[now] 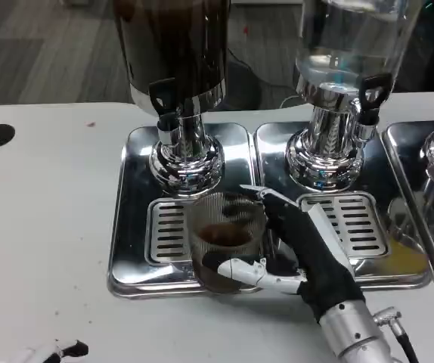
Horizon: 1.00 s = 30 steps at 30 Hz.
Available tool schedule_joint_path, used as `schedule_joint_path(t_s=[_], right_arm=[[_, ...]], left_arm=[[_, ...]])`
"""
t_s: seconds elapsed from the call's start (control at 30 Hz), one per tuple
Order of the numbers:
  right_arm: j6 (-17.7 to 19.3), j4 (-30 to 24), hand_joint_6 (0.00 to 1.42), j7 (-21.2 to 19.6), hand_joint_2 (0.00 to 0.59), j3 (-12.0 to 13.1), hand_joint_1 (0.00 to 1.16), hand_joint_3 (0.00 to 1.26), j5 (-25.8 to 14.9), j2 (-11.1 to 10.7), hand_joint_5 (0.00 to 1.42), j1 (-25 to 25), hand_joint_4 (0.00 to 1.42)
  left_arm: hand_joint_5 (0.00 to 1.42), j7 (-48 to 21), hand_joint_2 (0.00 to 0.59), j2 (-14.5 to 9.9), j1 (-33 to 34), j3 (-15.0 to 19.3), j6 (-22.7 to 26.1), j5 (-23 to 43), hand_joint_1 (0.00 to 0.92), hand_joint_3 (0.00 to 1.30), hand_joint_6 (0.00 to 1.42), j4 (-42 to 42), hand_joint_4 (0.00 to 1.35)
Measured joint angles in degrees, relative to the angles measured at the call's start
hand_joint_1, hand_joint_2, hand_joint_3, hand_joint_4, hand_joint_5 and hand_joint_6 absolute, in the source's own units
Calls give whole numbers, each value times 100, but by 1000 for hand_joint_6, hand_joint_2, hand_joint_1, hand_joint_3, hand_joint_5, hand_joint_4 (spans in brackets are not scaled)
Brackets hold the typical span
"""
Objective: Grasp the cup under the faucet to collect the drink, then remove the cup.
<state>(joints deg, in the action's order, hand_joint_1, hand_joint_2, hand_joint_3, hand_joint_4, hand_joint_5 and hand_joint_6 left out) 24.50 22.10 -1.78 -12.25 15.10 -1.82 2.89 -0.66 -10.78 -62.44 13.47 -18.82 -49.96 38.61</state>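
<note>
Clear plastic cup [224, 242], some dark drink in it, is held at the drip tray's front edge at 6 o'clock of the dark dispenser's faucet [165, 113]. Our right hand [300, 253] wraps it from 3 o'clock. We judge collecting is under way; next, lift away level.
</note>
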Motion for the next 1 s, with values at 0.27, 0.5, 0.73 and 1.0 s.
schedule_joint_path(t_s=[0.27, 0.5, 0.73, 1.0], right_arm=[[12, 1, 301, -16, 120, -8, 763, 363, 0, 9, 458, -19, 410], [25, 5, 301, -20, 126, -8, 759, 366, 0, 11, 459, -25, 423], [29, 4, 302, -19, 132, -11, 744, 372, 0, 15, 474, -30, 425], [29, -2, 302, -19, 132, -7, 739, 372, -1, 20, 475, -35, 425]], left_arm=[[323, 0, 159, -3, -9, 8, -1, 3, 0, 327, 517, -1, 246], [324, 2, 159, -3, -15, 9, -3, 10, 0, 327, 517, -1, 243], [324, 22, 159, 0, -40, 5, -4, 9, 0, 327, 517, -1, 237], [325, 25, 159, -1, -34, -25, -5, -2, 0, 324, 517, -7, 236]])
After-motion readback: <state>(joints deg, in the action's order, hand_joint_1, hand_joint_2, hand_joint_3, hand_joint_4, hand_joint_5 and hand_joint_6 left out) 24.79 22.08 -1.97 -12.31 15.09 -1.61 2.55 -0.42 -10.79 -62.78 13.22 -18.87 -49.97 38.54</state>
